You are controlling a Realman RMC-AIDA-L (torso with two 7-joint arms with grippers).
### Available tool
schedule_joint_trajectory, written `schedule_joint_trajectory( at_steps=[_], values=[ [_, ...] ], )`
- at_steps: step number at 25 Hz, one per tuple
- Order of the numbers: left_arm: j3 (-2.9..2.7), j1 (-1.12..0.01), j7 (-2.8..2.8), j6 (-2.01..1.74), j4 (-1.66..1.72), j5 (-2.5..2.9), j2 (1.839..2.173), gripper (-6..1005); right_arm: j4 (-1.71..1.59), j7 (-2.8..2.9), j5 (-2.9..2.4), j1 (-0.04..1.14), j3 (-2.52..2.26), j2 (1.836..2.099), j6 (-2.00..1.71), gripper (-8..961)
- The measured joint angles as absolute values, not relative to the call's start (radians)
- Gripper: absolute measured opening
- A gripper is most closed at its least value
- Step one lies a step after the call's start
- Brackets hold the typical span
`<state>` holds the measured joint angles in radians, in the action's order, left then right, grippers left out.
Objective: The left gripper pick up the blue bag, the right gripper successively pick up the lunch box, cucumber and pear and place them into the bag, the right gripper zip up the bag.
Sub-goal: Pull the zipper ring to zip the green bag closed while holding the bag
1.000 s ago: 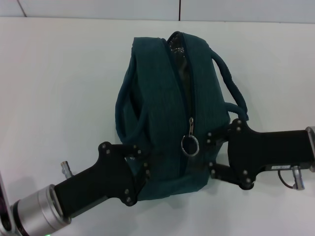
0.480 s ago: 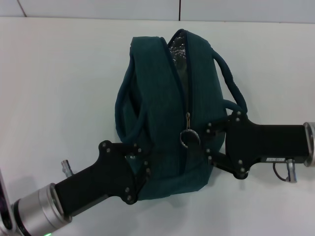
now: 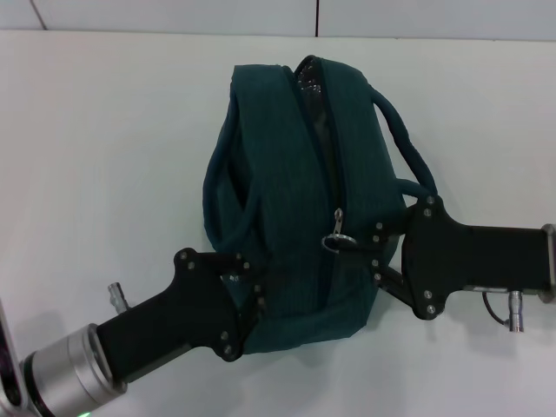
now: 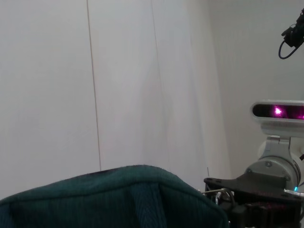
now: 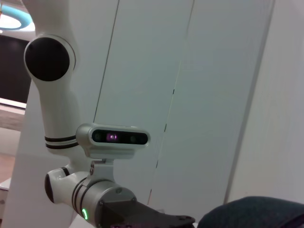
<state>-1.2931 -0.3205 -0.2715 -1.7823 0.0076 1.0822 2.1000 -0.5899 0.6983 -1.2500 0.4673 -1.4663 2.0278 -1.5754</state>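
A white counter [image 3: 104, 130] carries the blue bag [image 3: 287, 174], lying with its zipper seam up. The left hand [image 3: 248, 291] grips the bag's near end, likely steadying it; the right hand [image 3: 369, 248] reaches the metal ring pull [image 3: 337, 241], seemingly pinching it to zip; its closure I cannot tell

White tabletop [image 3: 104, 156] meets pale wall panels [image 3: 174, 16] split by thin dark vertical seams; wrist views show the same tall panelled walls [image 4: 123, 85], evenly lit, with faint shadows.
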Motion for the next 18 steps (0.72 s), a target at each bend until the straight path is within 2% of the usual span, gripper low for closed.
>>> schedule_joint_trajectory(
  at_steps=[18],
  values=[
    [-1.296,-0.329,-0.269,-1.781,0.009,1.145,2.095,64,-0.518,0.448,-0.927,0.438,-1.531,2.028,-1.577,37]
  ],
)
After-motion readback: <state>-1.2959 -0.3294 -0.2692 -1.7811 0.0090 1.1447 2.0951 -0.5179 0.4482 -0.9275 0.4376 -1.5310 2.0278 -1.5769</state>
